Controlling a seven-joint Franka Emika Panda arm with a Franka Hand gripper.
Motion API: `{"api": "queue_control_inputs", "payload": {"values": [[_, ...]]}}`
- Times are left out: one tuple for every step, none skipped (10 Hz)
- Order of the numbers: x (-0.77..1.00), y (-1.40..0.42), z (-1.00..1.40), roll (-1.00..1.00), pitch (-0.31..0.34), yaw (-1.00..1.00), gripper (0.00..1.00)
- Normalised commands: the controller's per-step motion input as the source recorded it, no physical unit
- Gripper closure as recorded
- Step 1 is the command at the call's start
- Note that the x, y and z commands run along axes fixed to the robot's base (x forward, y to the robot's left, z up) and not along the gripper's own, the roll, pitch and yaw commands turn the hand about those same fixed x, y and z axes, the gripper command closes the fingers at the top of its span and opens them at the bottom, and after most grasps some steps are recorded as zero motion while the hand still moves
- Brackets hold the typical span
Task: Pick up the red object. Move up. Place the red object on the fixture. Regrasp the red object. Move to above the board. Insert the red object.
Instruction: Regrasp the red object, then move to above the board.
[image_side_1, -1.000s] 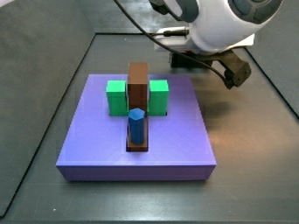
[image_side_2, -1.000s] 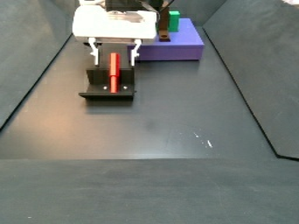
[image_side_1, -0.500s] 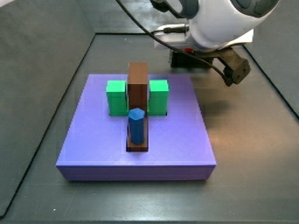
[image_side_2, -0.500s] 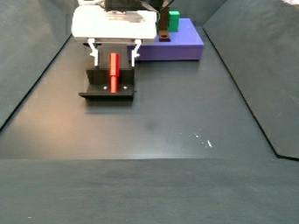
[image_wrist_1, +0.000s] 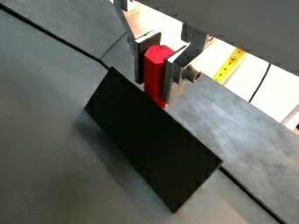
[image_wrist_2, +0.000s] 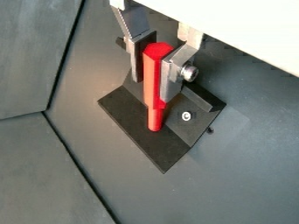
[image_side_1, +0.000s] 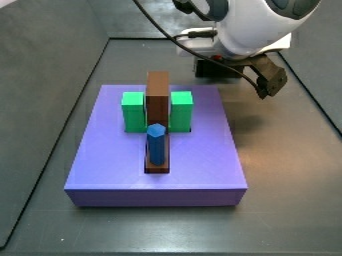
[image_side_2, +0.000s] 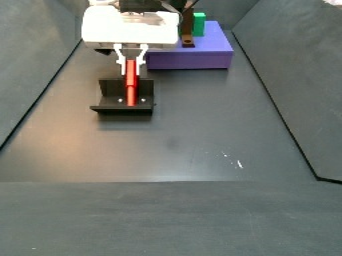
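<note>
End effector (image_wrist_2: 156, 54) pinching red object (image_wrist_2: 156, 83) on fixture (image_side_2: 123, 103); board (image_side_1: 158, 150) only in side views.

The gripper (image_side_2: 131, 62) is closing over the fixture (image_side_2: 123, 104): a moment ago its fingers were standing wide apart on either side of the red object (image_side_2: 131, 80), and now they are pressing in against that peg's upper end. In both wrist views the silver fingers (image_wrist_1: 176, 68) (image_wrist_2: 172, 66) are sitting against the sides of the red object (image_wrist_1: 156, 73) (image_wrist_2: 156, 83), whose lower end is resting on the fixture (image_wrist_1: 149, 149) (image_wrist_2: 163, 131).
</note>
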Motion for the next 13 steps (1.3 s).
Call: {"api": "queue_control_inputs", "payload": {"values": [[0.00, 0.00, 0.00, 0.00, 0.000, 0.00, 1.00], [0.00, 0.00, 0.00, 0.00, 0.000, 0.00, 1.00], [0.00, 0.00, 0.00, 0.00, 0.000, 0.00, 1.00], [0.00, 0.00, 0.00, 0.00, 0.000, 0.00, 1.00], [0.00, 0.00, 0.00, 0.00, 0.000, 0.00, 1.00], [0.00, 0.00, 0.00, 0.00, 0.000, 0.00, 1.00], [0.00, 0.00, 0.00, 0.00, 0.000, 0.00, 1.00], [0.00, 0.00, 0.00, 0.00, 0.000, 0.00, 1.00], [0.00, 0.00, 0.00, 0.00, 0.000, 0.00, 1.00], [0.00, 0.00, 0.00, 0.00, 0.000, 0.00, 1.00], [0.00, 0.00, 0.00, 0.00, 0.000, 0.00, 1.00], [0.00, 0.00, 1.40, 0.00, 0.000, 0.00, 1.00], [0.00, -0.02, 1.40, -0.04, -0.016, -0.02, 1.00]]}}
